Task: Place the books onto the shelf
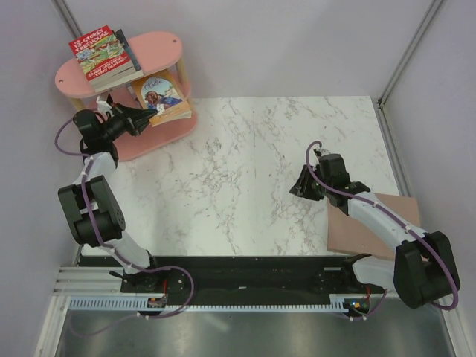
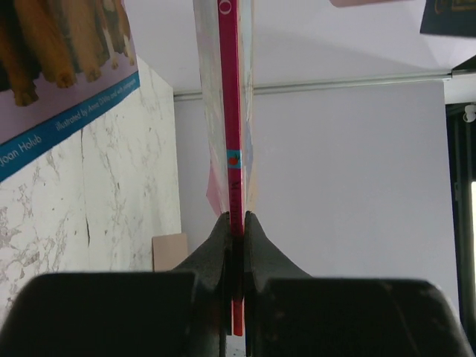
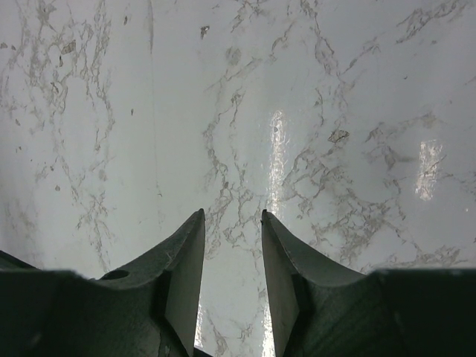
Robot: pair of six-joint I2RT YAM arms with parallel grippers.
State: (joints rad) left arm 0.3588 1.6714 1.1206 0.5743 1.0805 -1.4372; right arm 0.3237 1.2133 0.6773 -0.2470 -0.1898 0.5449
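Observation:
The pink three-tier shelf [image 1: 160, 44] stands at the table's far left corner. On its top board lies a stack of books with the red treehouse one [image 1: 100, 48] uppermost. Above a lower board an orange-tan book with a blue figure [image 1: 162, 95] is held tilted. My left gripper [image 1: 151, 119] reaches in at that level. In the left wrist view it [image 2: 236, 216] is shut on this thin book with a red spine [image 2: 234, 111], held edge-on. The light blue puppies book [image 2: 52, 67] lies close beside it. My right gripper [image 1: 301, 186] [image 3: 232, 216] hovers open over bare marble with nothing between its fingers.
A flat plain brown board [image 1: 372, 223] lies at the table's right edge under my right arm; it also shows far off as the board [image 2: 169, 251]. Grey walls close in the table at the back and both sides. A dark book corner [image 2: 450, 15] shows at the upper right.

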